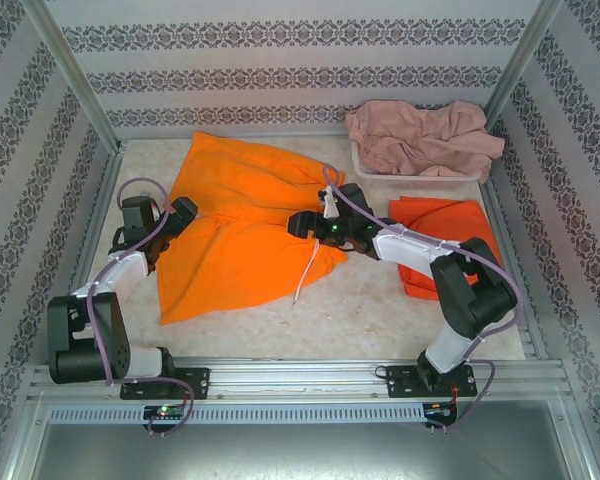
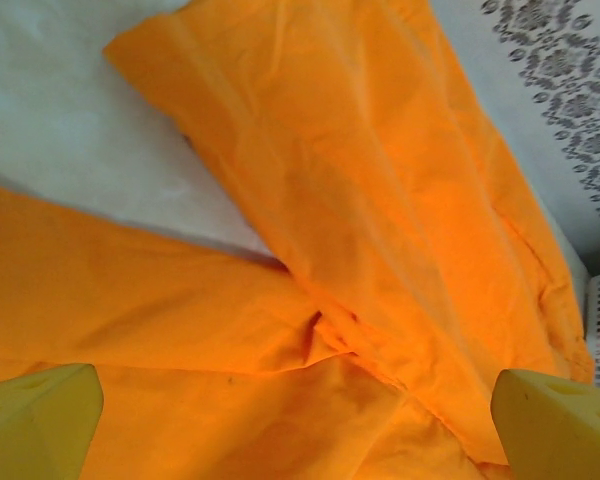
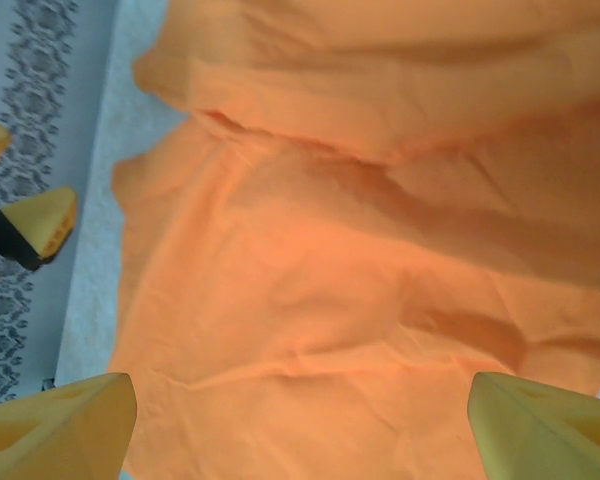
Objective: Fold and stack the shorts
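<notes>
Three shorts are in play. One orange pair (image 1: 235, 235) lies spread across the middle of the tabletop (image 1: 360, 320), with its waist to the right and its legs fanning out to the left. Its white drawstring (image 1: 305, 275) trails off the near right edge onto bare surface. A second orange pair (image 1: 450, 225), folded, sits at the right, partly under my right arm. The dusty pink pair (image 1: 420, 140) is heaped on the white perforated basket (image 1: 420, 178) at the back right.

My left fingers (image 1: 183, 213) are at the cloth's left side, over the fork where the two legs meet. They are spread wide with nothing held. My right fingers (image 1: 302, 222) are at the waist edge, also wide apart and empty, with orange cloth beneath both.

I see several risks from here:
- The fabric is wrinkled and lies in layers, so a shallow pinch could catch only the top layer and drag the fold crooked.
- The loose drawstring could snag on a finger and tug the waist askew.
- My right arm hangs just above the folded pair, and a careless sweep could undo it.
- Folding across the cloth brings both arms close together, so they could clash.
</notes>
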`<state>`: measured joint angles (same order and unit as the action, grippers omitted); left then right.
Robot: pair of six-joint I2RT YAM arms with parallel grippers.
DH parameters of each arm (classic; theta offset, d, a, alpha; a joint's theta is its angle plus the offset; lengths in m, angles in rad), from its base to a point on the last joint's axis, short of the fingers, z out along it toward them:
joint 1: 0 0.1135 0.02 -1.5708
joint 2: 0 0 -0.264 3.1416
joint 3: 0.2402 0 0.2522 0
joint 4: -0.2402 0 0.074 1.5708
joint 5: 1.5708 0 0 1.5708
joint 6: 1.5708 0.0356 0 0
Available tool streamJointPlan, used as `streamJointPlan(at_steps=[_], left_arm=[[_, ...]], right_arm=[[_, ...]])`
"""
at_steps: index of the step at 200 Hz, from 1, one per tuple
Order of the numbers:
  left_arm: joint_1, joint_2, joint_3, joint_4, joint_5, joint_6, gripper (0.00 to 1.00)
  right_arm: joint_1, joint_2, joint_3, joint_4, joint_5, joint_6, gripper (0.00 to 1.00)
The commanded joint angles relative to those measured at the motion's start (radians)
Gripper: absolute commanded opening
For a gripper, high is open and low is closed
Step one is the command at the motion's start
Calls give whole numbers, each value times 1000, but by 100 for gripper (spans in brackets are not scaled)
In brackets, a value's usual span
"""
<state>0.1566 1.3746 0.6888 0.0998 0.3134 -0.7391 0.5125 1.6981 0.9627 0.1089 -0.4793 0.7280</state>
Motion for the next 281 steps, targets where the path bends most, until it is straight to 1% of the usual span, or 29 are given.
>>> streamJointPlan(at_steps=[1, 18, 56, 70, 95, 117, 134, 149, 164, 176, 209, 238, 281], left_arm=[[-6, 54, -20, 75, -11, -14, 100], [-6, 101, -23, 100, -31, -5, 100], [-5, 230, 2, 150, -21, -3, 100], [3, 251, 19, 144, -17, -4, 100], [6, 192, 41, 97, -48, 30, 99], [13, 111, 65, -17, -104, 63, 98], [18, 63, 74, -116, -144, 75, 93], [18, 19, 62, -165, -199, 88, 90], [18, -14, 42, -182, -259, 106, 82], [20, -15, 39, -195, -273, 118, 76], [20, 46, 56, -213, -244, 120, 65], [21, 118, 74, -194, -265, 133, 54], [29, 227, 135, -192, -270, 157, 48]], right_arm=[[-12, 29, -38, 8, -34, 44, 86], [-15, 45, -55, 5, -24, 42, 86], [-32, 55, -110, 14, -12, 45, 86], [-41, 56, -133, 16, -13, 45, 86], [-66, 58, -165, 20, -19, 44, 86], [-101, 48, -200, 35, -18, 53, 85], [-117, 41, -220, 54, -22, 60, 85], [-119, 40, -220, 55, -29, 55, 85], [-118, 41, -222, 61, -36, 56, 85], [-119, 44, -222, 66, -39, 57, 85], [-121, 50, -223, 74, -45, 56, 85], [-130, 51, -225, 81, -53, 60, 85], [-140, 43, -231, 79, -59, 59, 85]])
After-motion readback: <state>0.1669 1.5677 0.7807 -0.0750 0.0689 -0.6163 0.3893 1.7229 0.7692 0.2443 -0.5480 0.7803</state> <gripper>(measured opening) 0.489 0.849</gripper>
